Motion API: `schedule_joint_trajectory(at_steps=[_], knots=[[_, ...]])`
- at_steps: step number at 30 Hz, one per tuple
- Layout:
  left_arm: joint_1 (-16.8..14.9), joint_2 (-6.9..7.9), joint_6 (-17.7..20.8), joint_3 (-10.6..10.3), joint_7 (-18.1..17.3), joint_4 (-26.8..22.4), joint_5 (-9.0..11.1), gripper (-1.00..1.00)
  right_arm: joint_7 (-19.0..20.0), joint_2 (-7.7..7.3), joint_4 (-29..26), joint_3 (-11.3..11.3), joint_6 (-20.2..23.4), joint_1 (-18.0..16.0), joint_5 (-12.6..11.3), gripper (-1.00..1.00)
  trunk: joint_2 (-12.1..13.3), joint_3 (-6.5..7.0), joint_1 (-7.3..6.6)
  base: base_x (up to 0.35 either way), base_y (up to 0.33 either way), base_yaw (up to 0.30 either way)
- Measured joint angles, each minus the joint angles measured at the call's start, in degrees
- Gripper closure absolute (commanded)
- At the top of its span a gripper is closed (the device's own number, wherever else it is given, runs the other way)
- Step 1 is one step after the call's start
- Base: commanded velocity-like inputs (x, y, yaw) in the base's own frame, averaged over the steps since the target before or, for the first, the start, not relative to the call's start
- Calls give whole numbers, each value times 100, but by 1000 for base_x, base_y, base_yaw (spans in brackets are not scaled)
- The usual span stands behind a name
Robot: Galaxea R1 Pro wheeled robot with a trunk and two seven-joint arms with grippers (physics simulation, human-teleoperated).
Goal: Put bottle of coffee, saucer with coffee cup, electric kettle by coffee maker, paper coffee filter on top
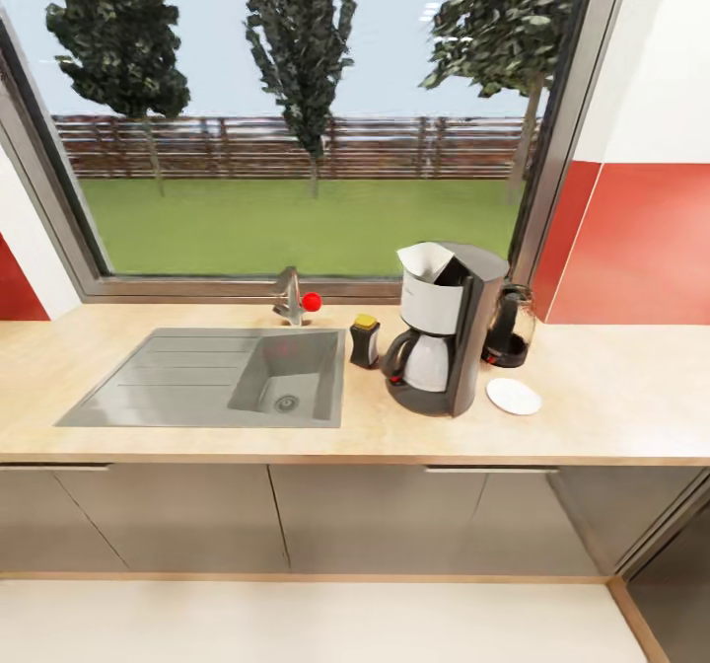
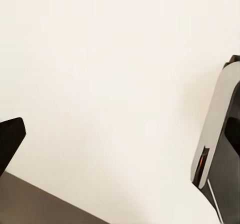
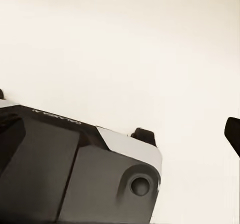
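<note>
On the kitchen countertop the tall black coffee maker stands right of the sink. A white paper coffee filter sits in its top. The bottle of coffee, dark with a yellow cap, stands just left of it. Behind its right side is the electric kettle, partly hidden. The white saucer lies bare at its front right. The coffee cup is out of view. My left gripper shows two dark fingertips at the frame's edges, and my right gripper two fingertips. Both hang over pale floor, holding nothing.
A steel sink with a faucet and red knob is set in the worktop under a large window. Grey cabinets stand below. Parts of my own base show in the wrist views.
</note>
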Motion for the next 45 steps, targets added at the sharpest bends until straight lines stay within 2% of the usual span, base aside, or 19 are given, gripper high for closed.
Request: schedule_joint_trajectory(at_steps=[1, 3, 4, 5, 6, 8, 11, 14, 17, 23, 29, 32, 34, 35, 37, 40, 45], knots=[[0, -1, 0, 0, -1, 0, 0, -100, 0, 1, -1, -148, 0, 11, 253, -100, 0, 0, 0, 0, 305, 0], [0, -2, -1, 0, -7, 0, 0, -100, 3, -2, -1, -656, -1, 43, 1178, -100, 0, 0, 0, 0, 305, 0], [0, -2, -3, 0, -8, 0, 0, -100, 5, -3, -1, -758, -1, 48, 1430, -100, 0, 0, 0, 0, 305, 0], [0, -3, -5, 0, -10, 0, 0, -100, 5, -4, -1, -910, -1, 56, 1946, -100, 0, 0, 0, 0, 305, 0], [0, -3, -6, 0, -11, 2, 0, -100, 5, -5, -1, -973, -1, 59, 2213, -100, 0, 0, 0, 0, 305, 0], [0, -1, -8, 0, -13, 1, 0, -100, 8, -23, -1, -1138, -1, 75, 3093, -100, 0, 0, 0, 0, 304, 0], [0, 8, -14, 6, -14, 0, 2, -100, 11, -71, -5, -1227, 1, 86, 3649, -100, 0, 0, 0, 0, 302, 0], [0, 23, -16, 49, -13, 1, 18, -100, 12, -184, -13, -1248, -2, 90, 3811, -100, 0, 0, 0, 0, 301, 0], [0, 31, -16, 102, -11, 0, 26, -100, 12, -241, -8, -1250, -1, 91, 3872, -100, 0, 0, 0, 0, 301, 0], [0, 46, -16, 153, -4, 0, 33, -100, 22, -256, -4, -1254, 0, 98, 3885, -100, 0, 0, 0, 0, 301, 0], [0, 62, -17, 162, 43, 0, 114, -100, 16, -104, -30, -1321, -29, 140, 3827, -100, 0, 0, 0, 0, 302, 0], [0, 66, -17, 156, 48, 0, 258, -100, 3, -72, -35, -1702, -54, 143, 3442, -100, 0, 0, 0, 0, 303, 0], [0, 67, -17, 154, 50, 3, 365, -100, 1, -64, -31, -2176, -58, 144, 2829, -100, 0, 0, 0, 0, 303, 0], [0, 67, -17, 153, 50, 5, 387, -100, 1, -64, -30, -2276, -58, 144, 2669, -100, 0, 0, 0, 0, 303, 0], [0, 62, -18, 152, 50, 4, 452, -100, 13, -66, -27, -2523, -56, 144, 2182, -100, 0, 0, 0, 0, 303, 0], [0, 60, -20, 152, 49, 2, 488, -100, 24, -66, -25, -2645, -62, 144, 1908, -100, 0, 0, 0, 0, 303, 0], [0, 59, -20, 152, 49, 1, 503, -100, 29, -75, -25, -2700, -64, 144, 1797, -100, 0, 0, 0, 0, 304, 0]])
